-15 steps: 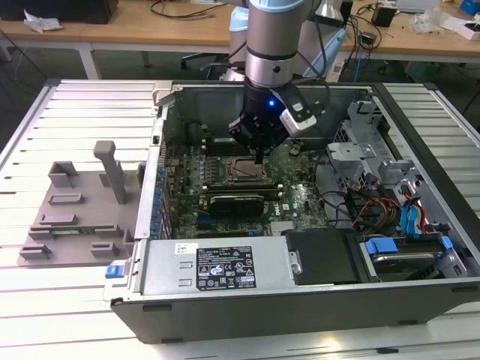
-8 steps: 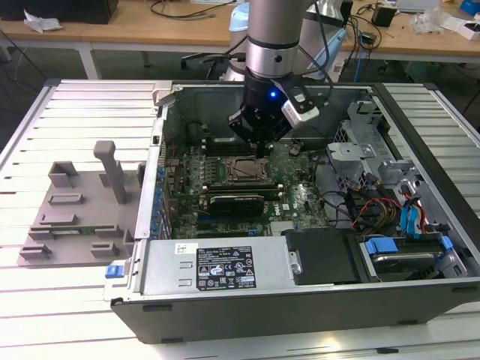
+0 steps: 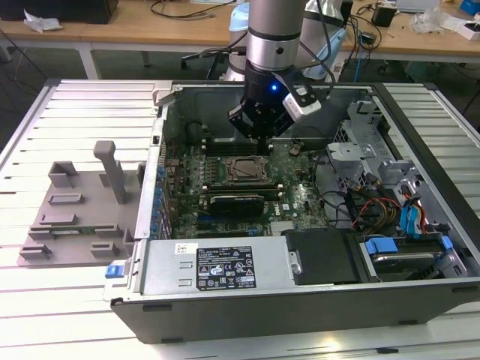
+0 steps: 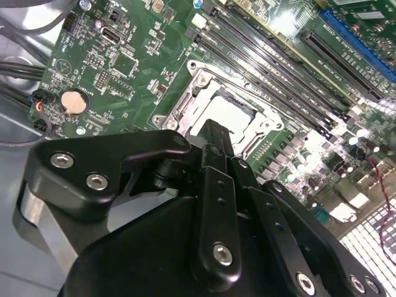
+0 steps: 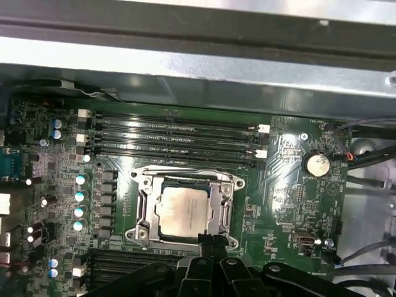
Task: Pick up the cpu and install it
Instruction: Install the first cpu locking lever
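Cpu [image 5: 184,212] lies flat inside socket frame [image 5: 143,209] on motherboard [image 5: 281,185]. End effector [image 5: 209,242] just above socket edge, fingers together, holding nothing. Judgement: verify chip seated level, avoid pins.

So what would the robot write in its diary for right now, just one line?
cpu: sitting in motherboard socket | gripper: above socket edge, holding nothing | place: inside computer case
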Tool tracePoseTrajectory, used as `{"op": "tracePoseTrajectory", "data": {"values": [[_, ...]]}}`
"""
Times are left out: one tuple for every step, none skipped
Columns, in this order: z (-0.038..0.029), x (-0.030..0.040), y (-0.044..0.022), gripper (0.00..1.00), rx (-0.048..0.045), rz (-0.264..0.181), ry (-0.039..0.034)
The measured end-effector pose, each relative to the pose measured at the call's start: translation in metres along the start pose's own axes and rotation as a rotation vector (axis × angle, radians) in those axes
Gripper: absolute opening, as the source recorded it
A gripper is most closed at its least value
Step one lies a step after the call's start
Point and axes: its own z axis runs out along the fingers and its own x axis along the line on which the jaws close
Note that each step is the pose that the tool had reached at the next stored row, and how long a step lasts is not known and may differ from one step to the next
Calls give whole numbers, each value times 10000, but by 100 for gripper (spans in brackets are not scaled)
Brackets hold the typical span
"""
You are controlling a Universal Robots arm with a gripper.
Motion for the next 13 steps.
{"op": "tracePoseTrajectory", "data": {"values": [[-38, 0, -2, 11, 1, 0, 0], [-64, 0, -4, 11, 1, 0, 0], [-89, 0, -5, 11, 1, 1, 0], [-110, 0, -7, 11, 1, 1, 0], [-128, 0, -8, 11, 2, 0, 0], [-146, 0, -9, 11, 2, 0, 1], [-153, 0, -9, 11, 2, 1, 0], [-153, 0, -9, 11, 0, 1, -1], [-153, 0, -9, 11, 0, 1, -1], [-155, 0, -9, 11, 1, 0, 0], [-155, 0, -9, 11, 1, 0, 0], [-155, 0, -9, 11, 1, 1, 0], [-156, 0, -9, 11, 1, 1, 0]]}}
